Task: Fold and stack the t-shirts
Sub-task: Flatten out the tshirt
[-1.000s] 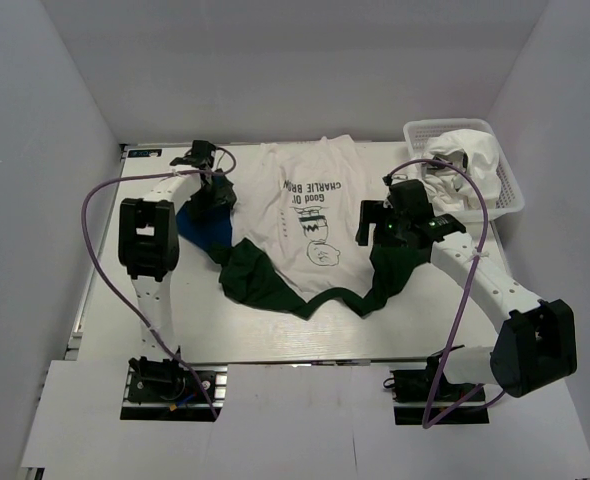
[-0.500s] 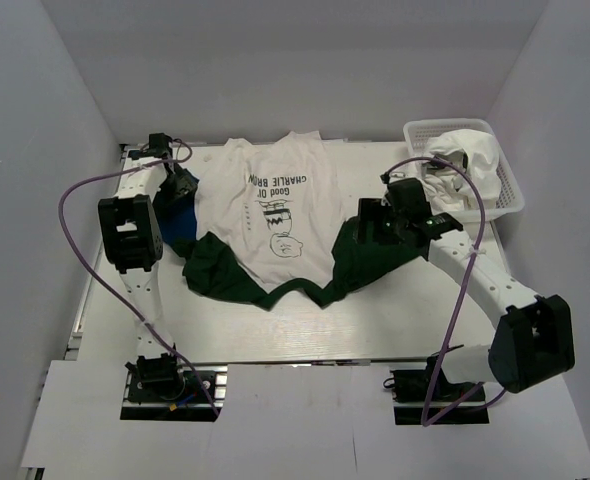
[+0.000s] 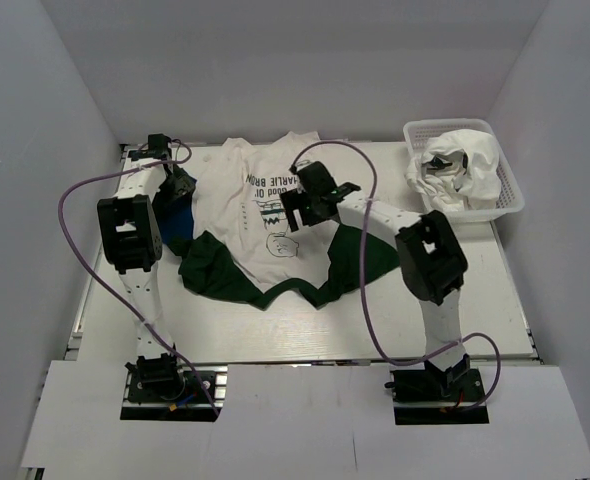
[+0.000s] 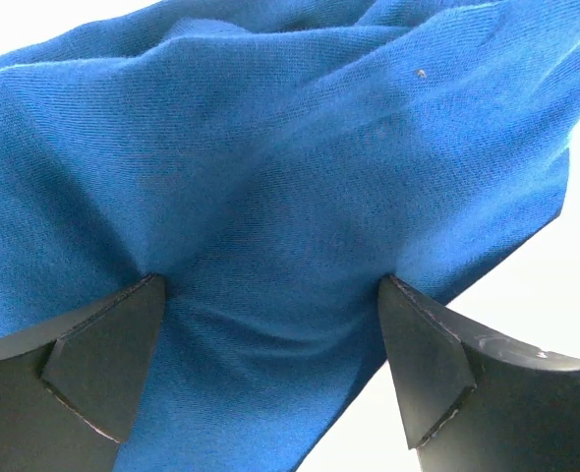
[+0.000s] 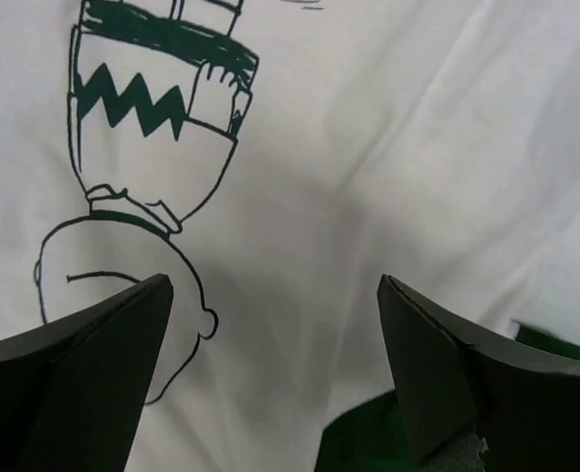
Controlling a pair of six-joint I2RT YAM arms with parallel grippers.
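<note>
The white tee (image 3: 245, 215) with dark green sleeves lies spread on the table, print up and collar toward the near edge. It fills the right wrist view (image 5: 388, 128). My right gripper (image 3: 293, 208) hovers over the cartoon print, open and empty (image 5: 275, 334). The royal-blue tee (image 3: 178, 228) lies crumpled at the white tee's left edge, partly under it. My left gripper (image 3: 180, 185) is down on it with its jaws open; blue cloth (image 4: 270, 147) bulges between the fingers (image 4: 103, 364).
A white basket (image 3: 510, 190) holding white cloth (image 3: 465, 165) stands at the back right. The green sleeves spread at the near left (image 3: 210, 270) and near right (image 3: 360, 255). Purple cables loop over both arms.
The white tee was dragged to the left. The right gripper has left the right green sleeve and swung left over the print. The left arm moved left, then stayed still.
</note>
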